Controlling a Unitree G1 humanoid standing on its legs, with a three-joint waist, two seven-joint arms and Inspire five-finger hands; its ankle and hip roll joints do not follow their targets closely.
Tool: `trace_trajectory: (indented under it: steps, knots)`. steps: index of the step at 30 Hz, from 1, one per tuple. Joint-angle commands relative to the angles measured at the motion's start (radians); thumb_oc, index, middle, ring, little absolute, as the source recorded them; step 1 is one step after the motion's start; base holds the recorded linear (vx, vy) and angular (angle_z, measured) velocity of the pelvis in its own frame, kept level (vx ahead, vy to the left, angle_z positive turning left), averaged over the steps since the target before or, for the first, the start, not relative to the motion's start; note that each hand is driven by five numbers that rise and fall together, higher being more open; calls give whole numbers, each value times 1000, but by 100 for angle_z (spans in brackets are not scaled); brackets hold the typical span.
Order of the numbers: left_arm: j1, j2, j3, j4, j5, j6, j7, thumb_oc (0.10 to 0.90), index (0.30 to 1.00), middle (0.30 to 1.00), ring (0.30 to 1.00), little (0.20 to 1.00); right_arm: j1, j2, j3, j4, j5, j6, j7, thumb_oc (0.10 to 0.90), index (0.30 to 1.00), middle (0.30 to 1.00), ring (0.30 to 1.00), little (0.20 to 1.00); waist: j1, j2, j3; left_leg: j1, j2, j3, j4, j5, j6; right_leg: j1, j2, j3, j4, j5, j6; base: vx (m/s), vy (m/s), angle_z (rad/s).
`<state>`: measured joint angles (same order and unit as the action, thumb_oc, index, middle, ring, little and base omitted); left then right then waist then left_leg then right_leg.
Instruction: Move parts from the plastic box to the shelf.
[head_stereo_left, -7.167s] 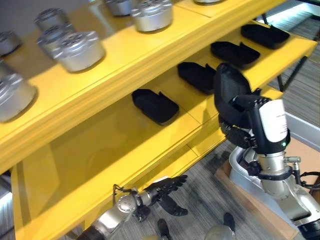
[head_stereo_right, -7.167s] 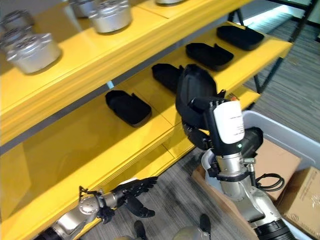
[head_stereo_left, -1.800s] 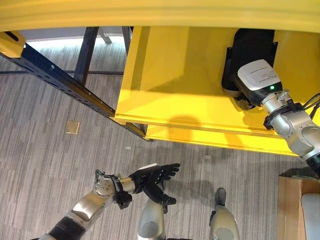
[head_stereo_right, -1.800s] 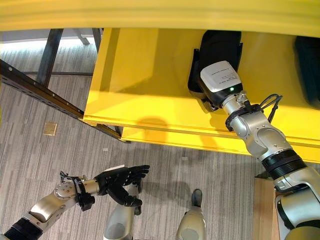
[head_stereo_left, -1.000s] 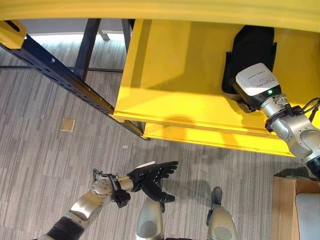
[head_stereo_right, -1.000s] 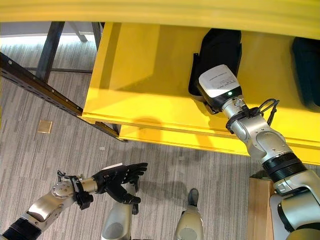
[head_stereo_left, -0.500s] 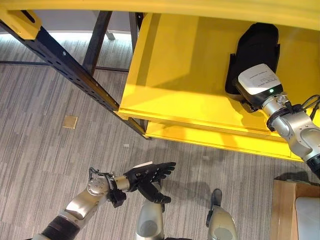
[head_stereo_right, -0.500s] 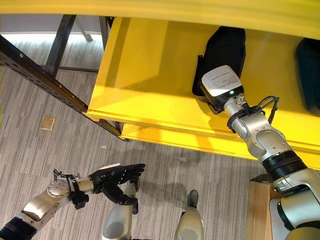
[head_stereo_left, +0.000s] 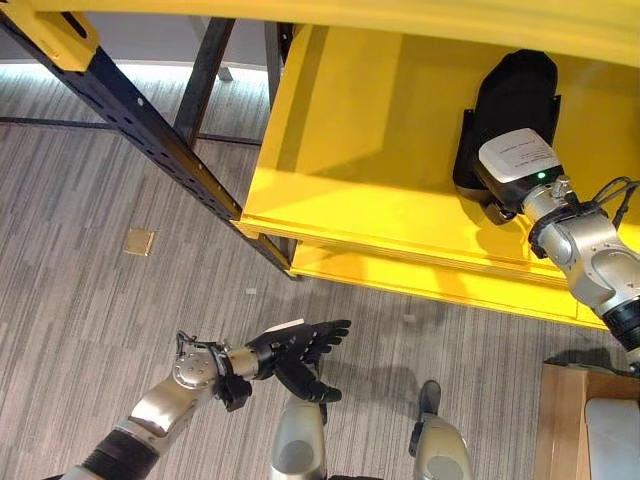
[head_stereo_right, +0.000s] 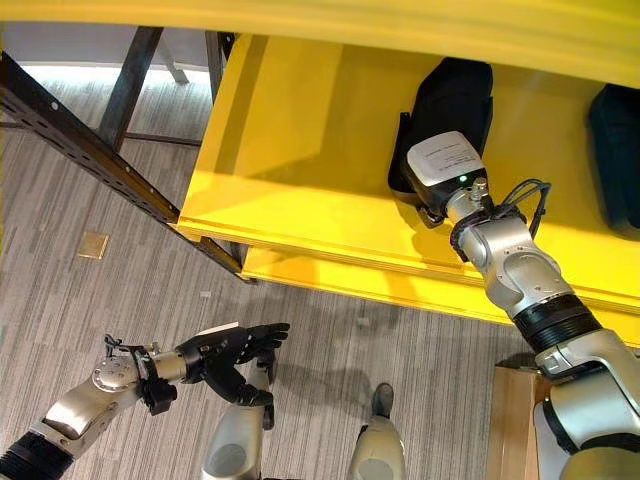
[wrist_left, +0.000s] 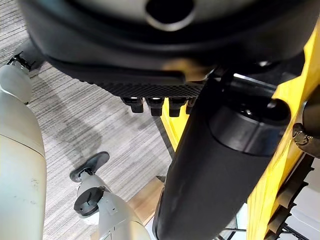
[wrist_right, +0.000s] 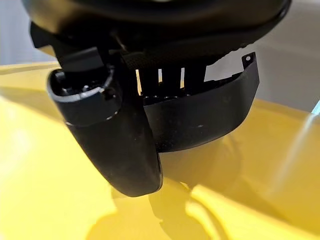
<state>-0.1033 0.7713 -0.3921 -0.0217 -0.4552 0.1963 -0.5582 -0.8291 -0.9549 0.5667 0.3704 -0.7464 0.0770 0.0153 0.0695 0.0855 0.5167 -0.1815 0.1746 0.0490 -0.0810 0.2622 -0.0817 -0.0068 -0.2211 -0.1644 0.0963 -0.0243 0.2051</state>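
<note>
**Black part down on the yellow shelf, right hand at its near end**

Where the right arm reaches in over the shelf's front lip, the black part (head_stereo_left: 515, 100) lies flat on the yellow shelf (head_stereo_left: 370, 130), its long side running from near to far. It sits toward the right of that board, well in from the left edge. The right hand (head_stereo_right: 440, 170) is at the part's near end, with its white-topped back facing up. In the right wrist view the thumb (wrist_right: 112, 145) and the row of fingers (wrist_right: 165, 82) hang down against a curved black wall of the part (wrist_right: 200, 120), close over the yellow surface. Whether those fingers clamp the part or merely rest on it, I cannot tell.

Further right on the same board, a second black part (head_stereo_right: 615, 150) lies at the frame's edge, well apart from the first.

A dark steel upright (head_stereo_left: 150, 140) slants away from the shelf's left corner, over grey striped carpet (head_stereo_left: 90, 330) that carries a small tan square (head_stereo_left: 139, 241).

On the left, well above the floor and well clear of the shelf, the left hand (head_stereo_left: 295, 345) hangs with its fingers straight and loosely spread, holding nothing.

At the near right corner a bit of a wooden platform (head_stereo_left: 560, 420) shows, with a pale grey box (head_stereo_left: 612, 440) on it.
</note>
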Motion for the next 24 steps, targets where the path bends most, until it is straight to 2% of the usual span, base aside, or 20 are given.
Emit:
trace_trajectory:
  steps: [1, 4, 7, 14, 24]
  knots:
    - [3, -18, 48, -82, -10, -40, -49, 900, 1000, 1000, 1000, 1000, -4, -56, 55, 164, -78, 123, 77, 900, 1000, 1000, 1000, 1000, -10, -32, -37, 82, 104, 88, 12, -77, -52, -71, 22, -26, 44, 6, -92, 0, 0, 0]
    - [10, -23, 56, -87, 1, -37, -56, 900, 1000, 1000, 1000, 1000, 1, -49, 43, 167, -99, 166, 124, 900, 1000, 1000, 1000, 1000, -10, -33, -40, 84, 104, 91, 11, -78, -52, -69, 23, -25, 40, 8, -92, 0, 0, 0]
    - [16, -24, 62, -91, 4, -37, -59, 900, 1000, 1000, 1000, 1000, 5, -49, 37, 159, -109, 170, 139, 900, 1000, 1000, 1000, 1000, -13, -33, -42, 87, 107, 95, 10, -78, -53, -68, 22, -24, 37, 11, -91, 0, 0, 0]
    - [24, -30, 76, -107, -4, -18, -66, 900, 1000, 1000, 1000, 1000, 41, -31, -8, 107, -92, 269, 173, 900, 1000, 1000, 1000, 1000, -28, -34, -50, 96, 109, 104, 10, -80, -53, -64, 23, -13, 29, 15, -91, 3, 14, -3]
    - [46, -48, 102, -127, -7, 2, -51, 900, 1000, 1000, 1000, 1000, 116, -17, -101, -33, -85, 282, 151, 900, 1000, 1000, 1000, 1000, -48, -36, -55, 102, 111, 116, 11, -85, -51, -67, 22, -1, 30, 12, -90, 3, 9, -2]
